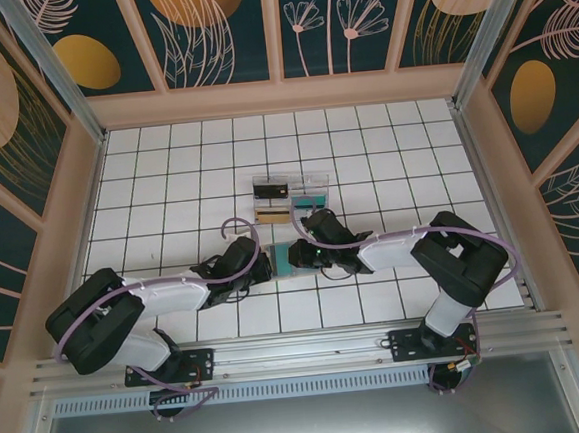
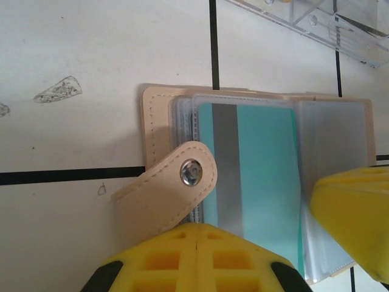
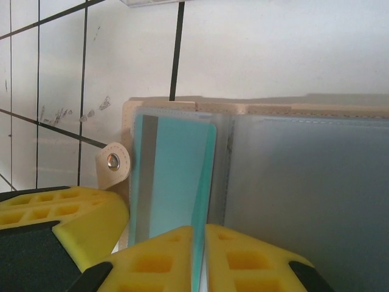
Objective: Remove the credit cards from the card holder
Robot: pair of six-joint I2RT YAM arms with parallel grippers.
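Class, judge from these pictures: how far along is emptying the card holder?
Done: card-like pieces lie in the clear tray. In hand: the right gripper is part open at a teal card in the open card holder, which the shut left gripper seems to pin down. Left: draw it out; other sleeves can't be judged.

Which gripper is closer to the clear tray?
Right. The right gripper, part open at the teal credit card in the card holder, sits just short of the clear tray; the left gripper is farther back, at the holder's left edge.

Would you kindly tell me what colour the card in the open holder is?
The card is teal with a grey stripe; clearest in left wrist view.
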